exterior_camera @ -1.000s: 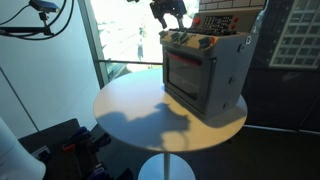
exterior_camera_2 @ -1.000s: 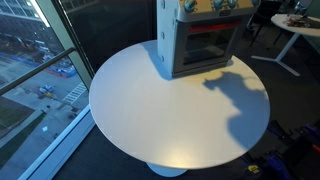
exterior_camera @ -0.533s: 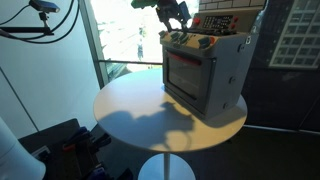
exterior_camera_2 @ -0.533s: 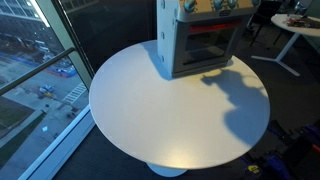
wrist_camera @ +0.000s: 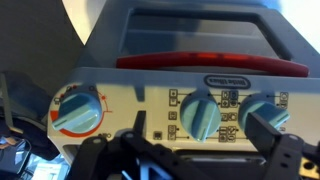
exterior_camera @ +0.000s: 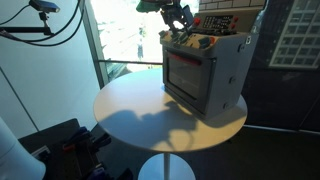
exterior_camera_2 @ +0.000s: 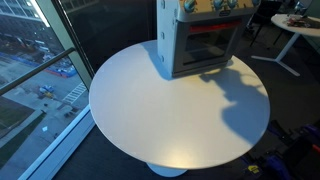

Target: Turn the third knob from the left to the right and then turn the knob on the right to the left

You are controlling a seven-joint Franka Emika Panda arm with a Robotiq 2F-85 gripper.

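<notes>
Directly below the wrist camera, the gripper (wrist_camera: pixel 182 150) fills the lower edge of the wrist view; its dark jaws stand apart with the teal middle knob between them, one finger low on the picture's left and the other overlapping the end knob (wrist_camera: pixel 262 112) on the picture's right. Whether that finger touches the knob cannot be told. Just behind the jaws lies the pale control panel (wrist_camera: pixel 150 100) of the toy oven (wrist_camera: pixel 190 35). On that panel, a large dial (wrist_camera: pixel 78 110) with an orange ring sits at the picture's left, a teal middle knob (wrist_camera: pixel 200 116) sits near the centre, and the teal end knob is just beside it. Beyond the panel a red bar (wrist_camera: pixel 210 62) runs across the oven body. In an exterior view the gripper (exterior_camera: pixel 180 20) hangs at the upper front corner of the toy oven (exterior_camera: pixel 205 70), on the window side. The oven stands upright near the far edge of the round white tabletop (exterior_camera: pixel 130 110). In an exterior view the toy oven (exterior_camera_2: pixel 200 40) occupies the far part of the tabletop (exterior_camera_2: pixel 160 110), and the arm's shadow falls in front of it. Further back, a glazed wall (exterior_camera: pixel 115 35) shows the street outside.
</notes>
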